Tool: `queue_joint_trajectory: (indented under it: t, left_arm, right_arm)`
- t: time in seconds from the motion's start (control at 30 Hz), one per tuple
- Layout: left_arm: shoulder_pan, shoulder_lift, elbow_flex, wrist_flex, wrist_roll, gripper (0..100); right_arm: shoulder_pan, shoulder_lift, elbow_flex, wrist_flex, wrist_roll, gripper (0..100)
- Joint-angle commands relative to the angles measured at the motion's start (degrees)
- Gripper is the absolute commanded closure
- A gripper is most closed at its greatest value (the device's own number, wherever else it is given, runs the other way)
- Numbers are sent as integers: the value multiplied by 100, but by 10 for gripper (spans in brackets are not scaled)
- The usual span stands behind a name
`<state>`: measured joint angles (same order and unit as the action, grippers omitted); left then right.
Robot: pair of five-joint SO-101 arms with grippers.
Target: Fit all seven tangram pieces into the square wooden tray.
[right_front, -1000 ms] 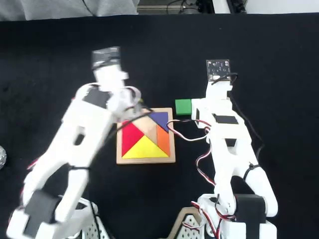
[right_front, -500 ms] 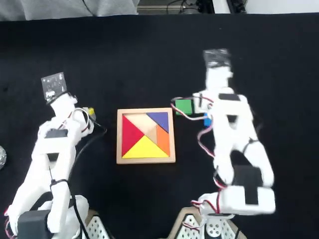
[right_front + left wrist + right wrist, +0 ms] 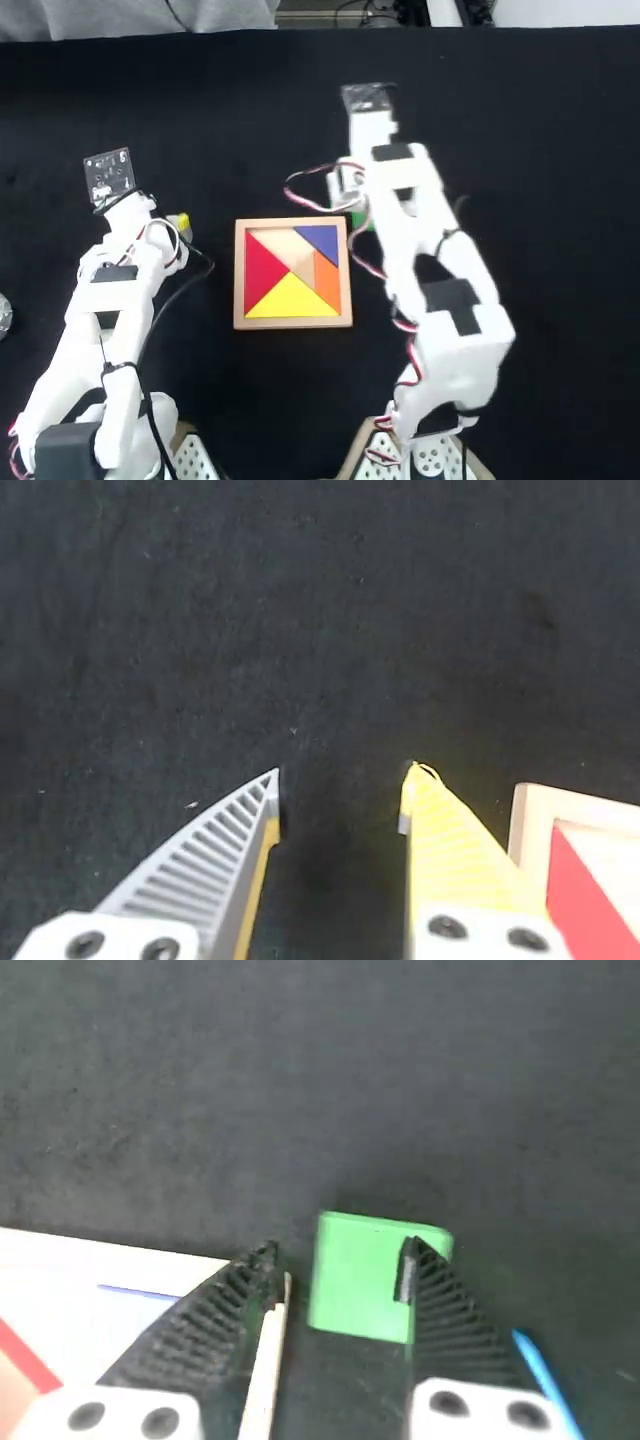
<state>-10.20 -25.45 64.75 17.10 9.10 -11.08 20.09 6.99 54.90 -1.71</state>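
The square wooden tray (image 3: 240,272) lies mid-table and holds a red triangle (image 3: 260,272), a yellow triangle (image 3: 290,298), an orange piece (image 3: 326,275) and a blue piece (image 3: 322,238); a wood-coloured patch shows near its far edge. A green square (image 3: 365,1278) lies on the cloth just beyond the tray's far right corner. My right gripper (image 3: 338,1250) stands open, low over it, one finger beside it and one above it. A thin blue piece (image 3: 545,1380) peeks out beside a finger. My left gripper (image 3: 345,775) is open and empty, left of the tray (image 3: 540,815).
Black cloth covers the whole table. The right arm (image 3: 410,210) stretches over the tray's far right corner. The left arm (image 3: 115,270) stays at the left side, its gripper (image 3: 178,225) a short way from the tray. Loose cables hang near both arms.
The left arm pulled away from the tray to the left side and then kept still. The right arm swung left and now covers the green square.
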Motion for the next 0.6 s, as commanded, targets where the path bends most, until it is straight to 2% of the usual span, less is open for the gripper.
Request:
queue_joint_trajectory:
  t: [0.0, 0.17, 0.47, 0.57]
  left_arm:
    - [136, -176, -22, -62, -62, 798]
    - [145, -176, -22, -62, -62, 798]
    - [154, -176, 40, -62, -62, 798]
    - [154, -176, 40, -62, -62, 798]
  right_arm:
    - [-88, 136, -444, 44, -167, 806]
    - [220, 163, -541, 343, -193, 704]
    - [246, 347, -549, 158, -176, 706]
    - [211, 637, -655, 158, 79, 722]
